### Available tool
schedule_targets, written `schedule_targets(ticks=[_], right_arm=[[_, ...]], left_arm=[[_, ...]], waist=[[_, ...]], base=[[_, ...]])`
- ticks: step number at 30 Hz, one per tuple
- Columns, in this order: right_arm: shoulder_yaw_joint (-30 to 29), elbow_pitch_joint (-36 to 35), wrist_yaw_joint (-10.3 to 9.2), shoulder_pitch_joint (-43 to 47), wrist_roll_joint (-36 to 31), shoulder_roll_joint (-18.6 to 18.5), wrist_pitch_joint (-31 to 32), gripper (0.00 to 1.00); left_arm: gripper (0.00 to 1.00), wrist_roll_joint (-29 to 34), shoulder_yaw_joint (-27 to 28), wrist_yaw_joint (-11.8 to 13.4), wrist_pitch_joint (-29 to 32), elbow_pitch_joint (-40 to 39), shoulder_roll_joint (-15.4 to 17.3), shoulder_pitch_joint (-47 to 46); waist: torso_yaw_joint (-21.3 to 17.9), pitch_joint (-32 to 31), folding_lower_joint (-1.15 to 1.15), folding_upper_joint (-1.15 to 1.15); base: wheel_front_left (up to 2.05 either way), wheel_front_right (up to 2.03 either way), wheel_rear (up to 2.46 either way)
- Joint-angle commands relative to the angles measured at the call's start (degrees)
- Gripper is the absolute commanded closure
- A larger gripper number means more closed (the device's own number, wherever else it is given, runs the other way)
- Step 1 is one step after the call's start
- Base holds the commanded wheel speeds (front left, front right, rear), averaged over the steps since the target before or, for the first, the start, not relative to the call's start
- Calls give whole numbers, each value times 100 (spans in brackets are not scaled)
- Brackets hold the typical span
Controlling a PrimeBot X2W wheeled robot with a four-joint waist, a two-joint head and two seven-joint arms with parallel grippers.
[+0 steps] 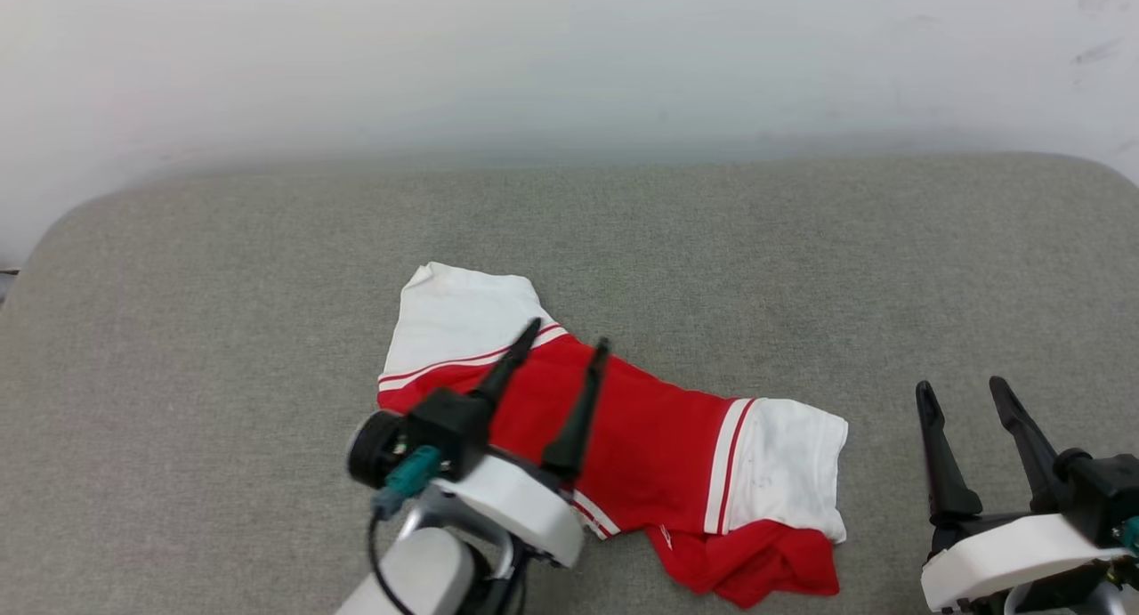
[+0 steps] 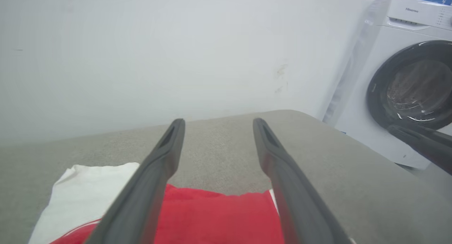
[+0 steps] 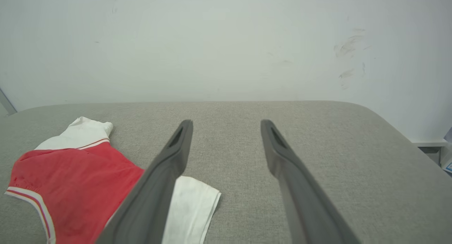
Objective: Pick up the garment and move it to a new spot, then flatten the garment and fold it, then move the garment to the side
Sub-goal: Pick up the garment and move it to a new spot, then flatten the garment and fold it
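Garment (image 1: 658, 437), one; left end effector (image 1: 569, 333), right end effector (image 1: 962, 384), two.

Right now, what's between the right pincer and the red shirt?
Only a bare strip of the grey padded surface. In the head view it separates the right pincer from the red shirt, and they don't touch.

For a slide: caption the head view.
Open left gripper over crumpled red, white-sleeved jersey T-shirt on grey fabric surface; open right gripper aside.
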Motion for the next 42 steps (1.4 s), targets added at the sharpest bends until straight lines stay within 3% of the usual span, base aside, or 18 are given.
schedule_targets(ticks=[1,7,15,25,35,42], right_arm=[[-4,-39,-4,82,-2,6,29,0],[30,-111,-4,189,35,6,124,0],[64,-195,-4,408,139,6,249,0],[-57,-102,-4,539,303,7,519,0],[-577,487,-4,384,569,7,2393,0],[-193,486,-4,-63,760,-210,3469,0]], left_arm=[[0,68,159,52,-26,-52,23,182],[0,328,1086,196,-26,-330,150,659],[0,636,2144,111,-27,-481,358,1453],[0,850,2358,-85,-28,-428,283,1694],[0,952,2407,-236,-28,-412,70,1444],[0,1056,2539,-355,-28,-529,-112,1204]], waist=[[28,-41,0,0],[69,-158,0,0],[112,-313,0,0],[115,-350,0,0],[303,-60,0,0],[516,377,0,0]], base=[[0,0,0],[0,0,0],[0,0,0],[0,0,0],[0,0,0],[0,0,0]])
